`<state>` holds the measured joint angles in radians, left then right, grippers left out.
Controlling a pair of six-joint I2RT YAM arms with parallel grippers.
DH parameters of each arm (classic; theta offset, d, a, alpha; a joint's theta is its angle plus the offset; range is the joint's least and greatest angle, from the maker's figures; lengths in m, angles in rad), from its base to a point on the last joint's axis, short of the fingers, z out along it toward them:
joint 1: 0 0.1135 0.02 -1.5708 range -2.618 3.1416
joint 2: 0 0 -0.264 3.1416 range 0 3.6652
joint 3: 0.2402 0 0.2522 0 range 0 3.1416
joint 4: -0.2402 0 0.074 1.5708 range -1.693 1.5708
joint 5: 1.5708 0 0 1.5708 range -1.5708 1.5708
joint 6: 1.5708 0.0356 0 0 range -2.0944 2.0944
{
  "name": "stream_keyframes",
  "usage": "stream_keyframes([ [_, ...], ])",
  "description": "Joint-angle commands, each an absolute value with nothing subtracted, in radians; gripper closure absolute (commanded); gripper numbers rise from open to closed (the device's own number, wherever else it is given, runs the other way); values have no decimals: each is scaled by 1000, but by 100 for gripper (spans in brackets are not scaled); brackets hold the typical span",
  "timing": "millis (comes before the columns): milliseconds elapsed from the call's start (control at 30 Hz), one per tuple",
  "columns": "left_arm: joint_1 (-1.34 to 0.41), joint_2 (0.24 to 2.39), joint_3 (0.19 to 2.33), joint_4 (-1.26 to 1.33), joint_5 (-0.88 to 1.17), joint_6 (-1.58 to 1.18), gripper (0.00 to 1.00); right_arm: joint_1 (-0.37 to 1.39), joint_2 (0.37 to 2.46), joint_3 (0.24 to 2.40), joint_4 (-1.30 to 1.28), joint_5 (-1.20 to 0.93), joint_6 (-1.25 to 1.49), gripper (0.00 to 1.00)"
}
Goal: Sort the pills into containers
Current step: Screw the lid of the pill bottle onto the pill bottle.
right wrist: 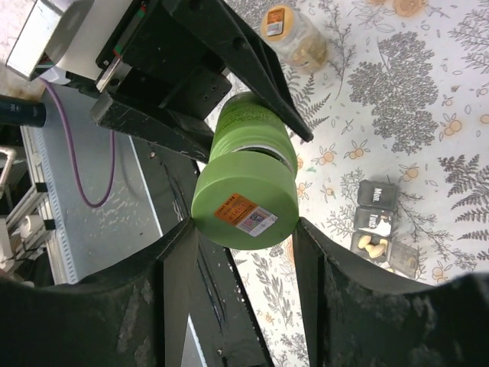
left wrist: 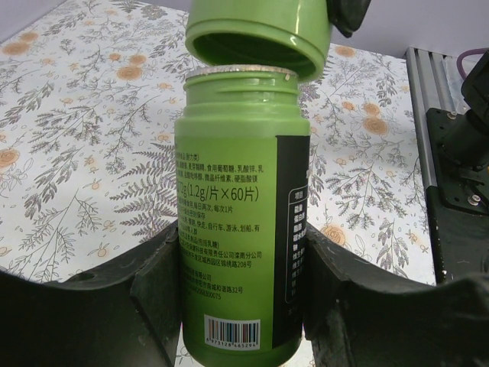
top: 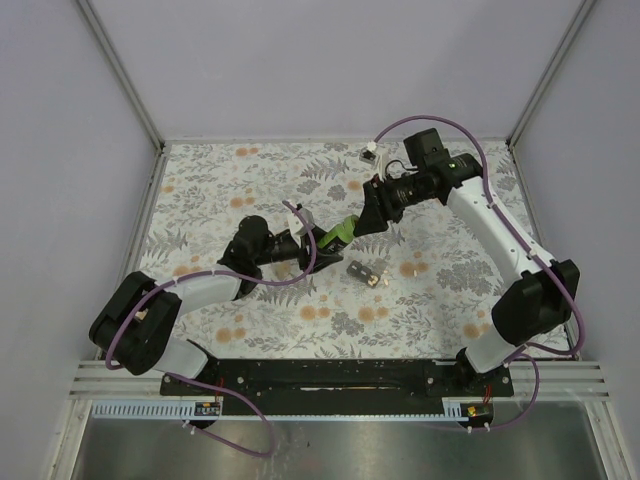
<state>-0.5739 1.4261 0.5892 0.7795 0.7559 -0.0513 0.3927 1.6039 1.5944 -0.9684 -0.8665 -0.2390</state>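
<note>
Green bottle (left wrist: 237,229) and cap (right wrist: 244,200) held above the surface (top: 450,200).
Left gripper (left wrist: 241,306), arm stretched forward, clamps the bottle's body; right gripper (right wrist: 246,237), arm folded back toward the bottle, clamps the cap, tilted just off the bottle's neck.

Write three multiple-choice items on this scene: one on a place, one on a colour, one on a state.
1. Where is the green bottle? A in the left pincer; B in a basket; C on a shelf.
2. What colour is its cap? A white; B green; C orange.
3. What state is the cap in? A screwed tight; B lifted off the neck; C cracked in two.
Answers: 1 A, that pincer clamps its sides; 2 B, it matches the bottle; 3 B, the right pincer holds it tilted above the mouth.
</note>
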Motion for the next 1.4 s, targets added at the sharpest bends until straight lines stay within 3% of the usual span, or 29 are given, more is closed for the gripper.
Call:
stream_keyframes([
  [0, -568, 1417, 620, 831, 778, -29, 100, 400, 1623, 1641, -1023, -942, -284, 71],
  [500, -577, 1393, 624, 732, 801, 98, 100, 411, 1727, 1735, -1175, -979, -353, 71],
  [1367, -578, 1376, 617, 758, 818, 69, 100, 413, 1735, 1732, -1177, -922, -371, 72],
])
